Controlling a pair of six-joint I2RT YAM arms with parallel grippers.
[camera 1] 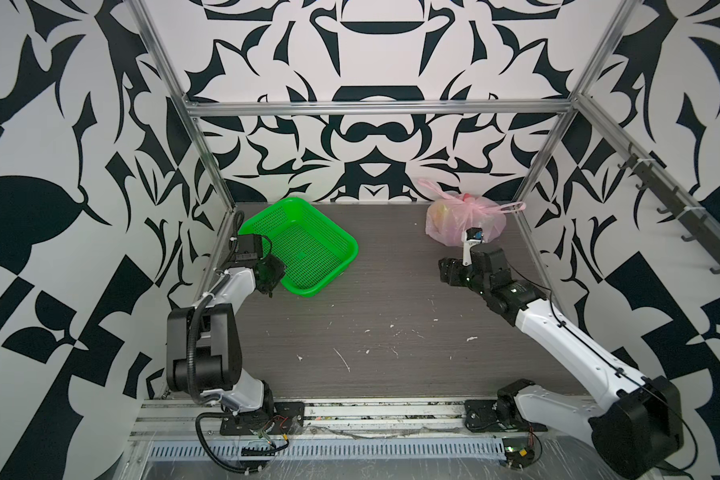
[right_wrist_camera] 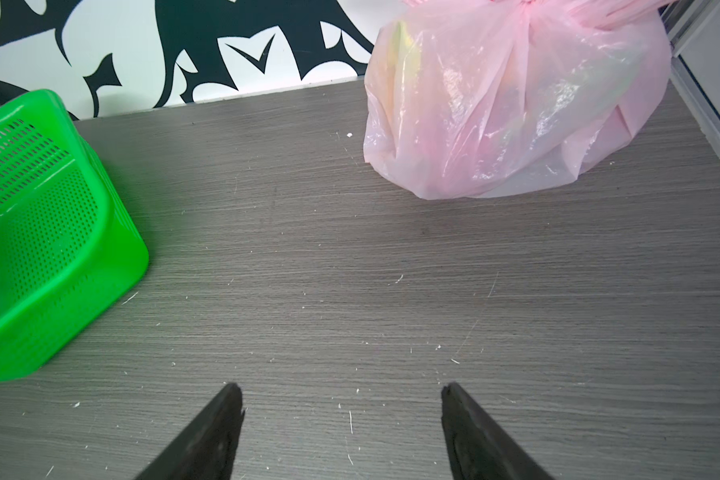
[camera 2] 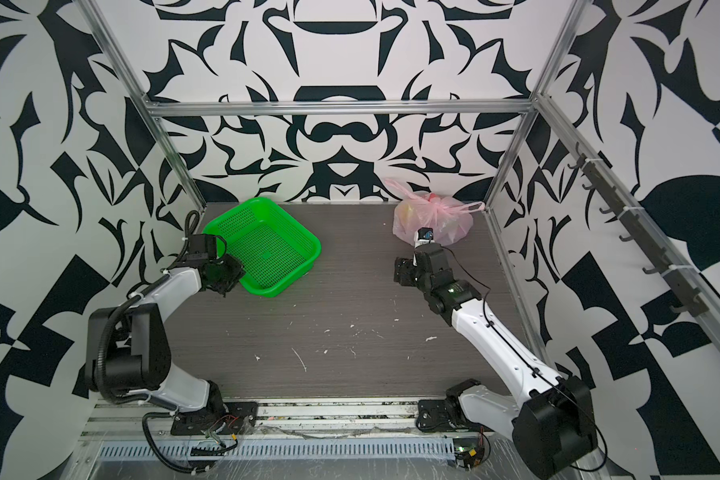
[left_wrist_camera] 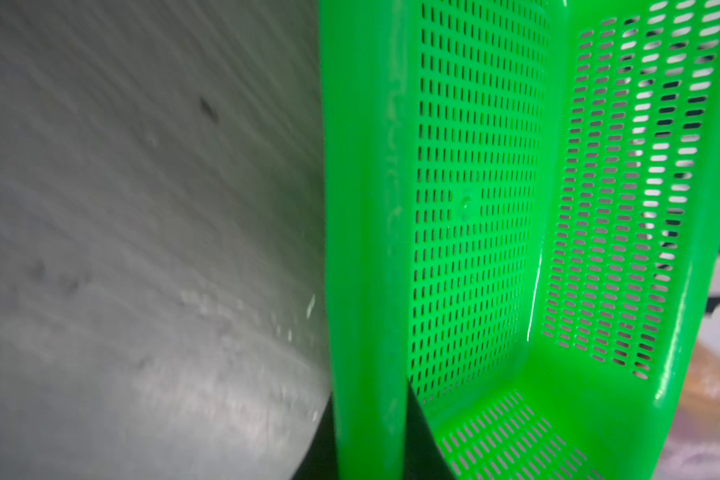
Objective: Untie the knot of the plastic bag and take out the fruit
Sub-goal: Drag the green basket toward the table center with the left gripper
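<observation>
The pale-pink plastic bag (camera 1: 466,224) (camera 2: 433,224) (right_wrist_camera: 516,104) sits tied at the table's far right corner. Its knot (camera 1: 469,200) (camera 2: 434,199) is on top, with handle loops sticking out to either side. The fruit shows only as dim yellow and pink shapes (right_wrist_camera: 404,45) through the plastic. My right gripper (camera 1: 447,270) (camera 2: 402,272) (right_wrist_camera: 341,399) hovers open over bare table, short of the bag and to its left. My left gripper (camera 1: 273,276) (camera 2: 225,276) (left_wrist_camera: 368,415) is shut on the near-left rim of the green basket (camera 1: 308,249) (camera 2: 267,249) (left_wrist_camera: 474,208).
The basket (right_wrist_camera: 38,228) is empty and sits at the back left, near the metal frame post (camera 1: 215,166). Another frame post (camera 1: 528,195) stands just right of the bag. The grey wood-grain table (camera 1: 371,324) carries small white flecks.
</observation>
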